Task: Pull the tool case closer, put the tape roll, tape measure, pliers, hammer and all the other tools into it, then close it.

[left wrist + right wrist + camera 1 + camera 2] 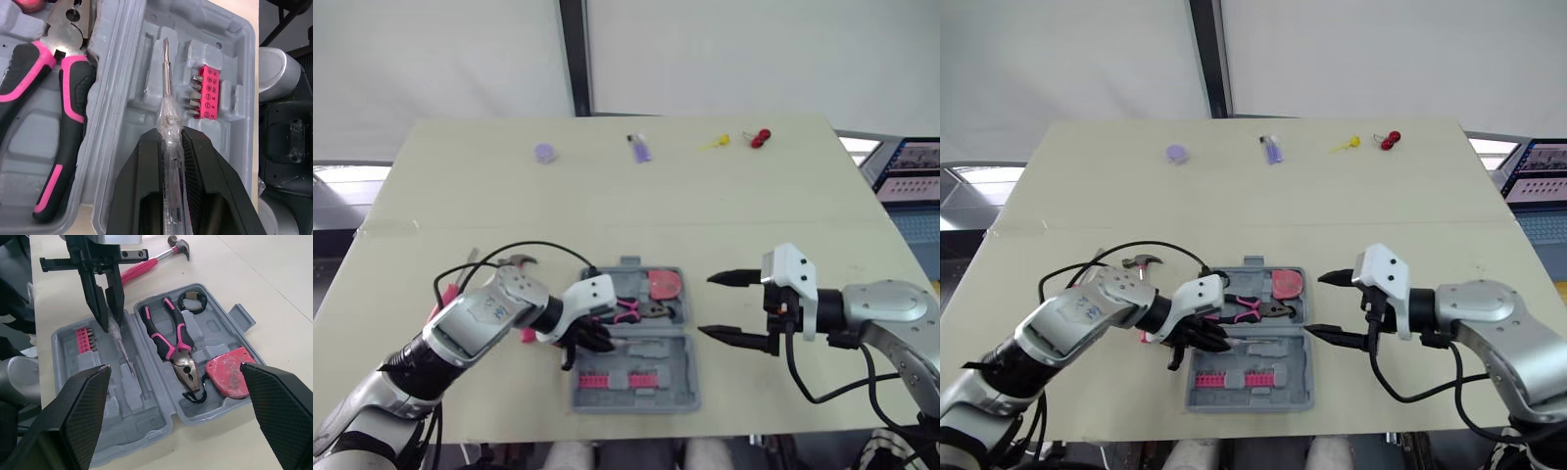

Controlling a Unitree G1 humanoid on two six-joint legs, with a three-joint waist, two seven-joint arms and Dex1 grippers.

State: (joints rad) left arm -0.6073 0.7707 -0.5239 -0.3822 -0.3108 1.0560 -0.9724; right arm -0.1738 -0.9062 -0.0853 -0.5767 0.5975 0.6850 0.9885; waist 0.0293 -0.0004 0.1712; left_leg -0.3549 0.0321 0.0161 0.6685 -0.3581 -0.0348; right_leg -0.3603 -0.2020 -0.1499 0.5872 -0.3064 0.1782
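The grey tool case (677, 388) lies open near the table's front edge. Pink-handled pliers (171, 340), a red tape measure (227, 372) and a black tape roll (191, 301) sit in its far half. A pink bit holder (628, 379) is in the near half. My left gripper (169, 136) is shut on a clear-handled screwdriver (165, 83), holding it over a slot in the near half, tip pointing right. The pink-handled hammer (146, 264) lies on the table to the left of the case. My right gripper (729, 308) hovers open just right of the case, holding nothing.
Small items lie along the table's far side: a purple disc (544, 152), a purple piece (639, 149), a yellow piece (715, 143) and a red piece (760, 137). The case sits close to the front table edge (724, 433).
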